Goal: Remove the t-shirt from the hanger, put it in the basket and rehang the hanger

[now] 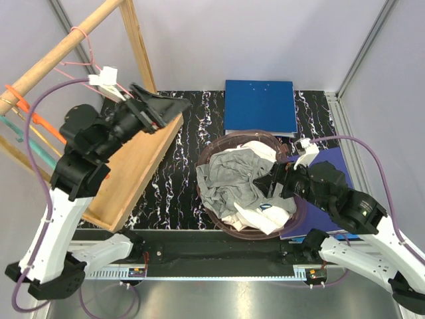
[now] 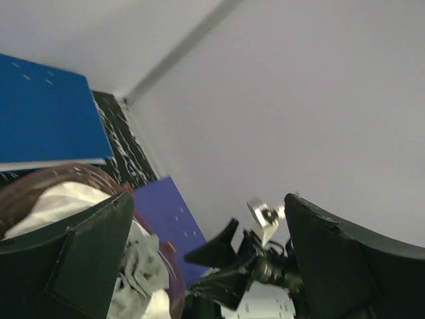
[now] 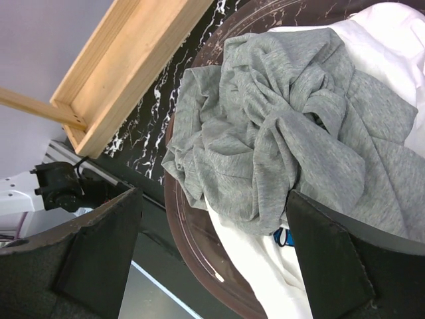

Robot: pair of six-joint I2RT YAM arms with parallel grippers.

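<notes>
A grey t-shirt [image 1: 229,176] lies crumpled in a round brown basket [image 1: 211,154], on top of white garments [image 1: 255,216]. No garment hangs on the pink hanger [image 1: 74,66], orange hanger [image 1: 30,113] or teal hanger [image 1: 23,133] on the wooden rod [image 1: 63,50]. My left gripper [image 1: 169,109] is open and empty, raised above the rack's wooden base. My right gripper [image 1: 272,181] is open and empty at the basket's right side, just over the clothes. The right wrist view shows the grey t-shirt [image 3: 285,126] between my open fingers [image 3: 99,252], with the basket rim [image 3: 189,242] below.
The wooden rack base [image 1: 143,166] lies left of the basket. A blue folder [image 1: 259,106] lies behind the basket and a blue-purple board [image 1: 335,166] under its right side. A white cable mount sits on my left arm. The left wrist view shows my right arm [image 2: 252,266].
</notes>
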